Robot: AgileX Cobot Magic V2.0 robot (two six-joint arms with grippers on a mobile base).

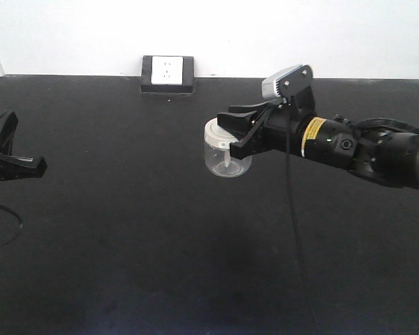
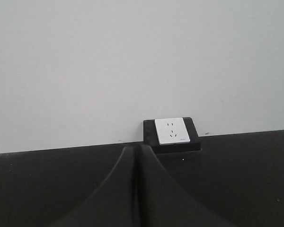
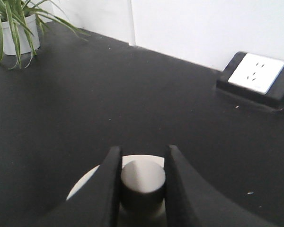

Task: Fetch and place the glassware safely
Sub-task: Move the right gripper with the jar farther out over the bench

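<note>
Wide black table, and at its back edge, against the white wall, sits a white socket in a black box, well behind the action. From the right wrist view there's a potted plant far off in the table's corner, well apart from everything. A black cable hangs down from the right arm, trailing across the front of the table. None of these things crowds the jar; the dark surface around it is bare.

The jar is held a little right of centre above the table, out in front of the socket. The right gripper reaches in from the right, and the wrist camera shows its two black fingers pinched on either side of the lid's knob, so it's clamped on the jar. The base hangs above the table.

The jar is close to upright, with its cream lid on top and its clear body below. It's a squat thing, and its base-to-knob line runs up and down.

At the far left edge, the left gripper is well apart from the jar, its fingers pressed together along a thin seam, holding nothing.
</note>
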